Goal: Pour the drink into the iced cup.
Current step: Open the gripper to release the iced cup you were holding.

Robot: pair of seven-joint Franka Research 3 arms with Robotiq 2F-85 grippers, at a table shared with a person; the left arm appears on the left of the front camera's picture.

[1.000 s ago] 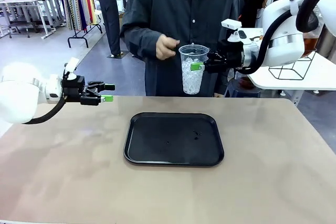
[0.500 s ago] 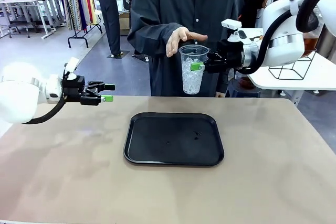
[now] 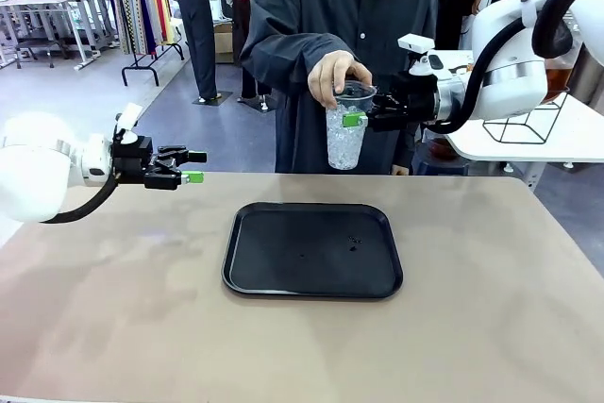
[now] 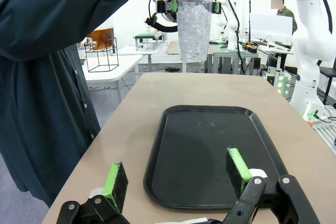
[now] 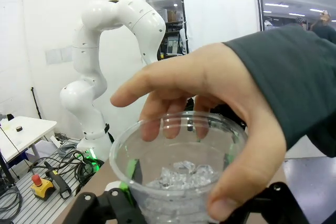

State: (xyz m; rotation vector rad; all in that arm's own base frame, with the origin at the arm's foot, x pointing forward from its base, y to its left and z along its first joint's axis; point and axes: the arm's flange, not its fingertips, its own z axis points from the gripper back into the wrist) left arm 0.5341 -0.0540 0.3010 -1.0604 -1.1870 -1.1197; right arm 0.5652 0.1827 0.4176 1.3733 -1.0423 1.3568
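The iced cup (image 3: 345,139), a clear plastic cup with ice, hangs in the air past the table's far edge. My right gripper (image 3: 351,120) is shut on its side. A person's hand (image 3: 337,75) grips the cup's rim from above. In the right wrist view the fingers of that hand (image 5: 210,108) curl over the rim of the cup (image 5: 173,179) between my green pads (image 5: 132,170). My left gripper (image 3: 194,166) hovers open at the table's left, holding nothing. The drink (image 4: 100,36) shows as amber liquid in a jar on a wire stand on a side table.
A black tray (image 3: 311,292) lies bare in the middle of the tan table, below and nearer than the cup. The person stands close against the far edge. A white side table (image 3: 528,143) stands at the right behind my right arm.
The person's hand has come from near the chest, over the cup, and down onto its rim. Both arms and the cup have stayed where they were.
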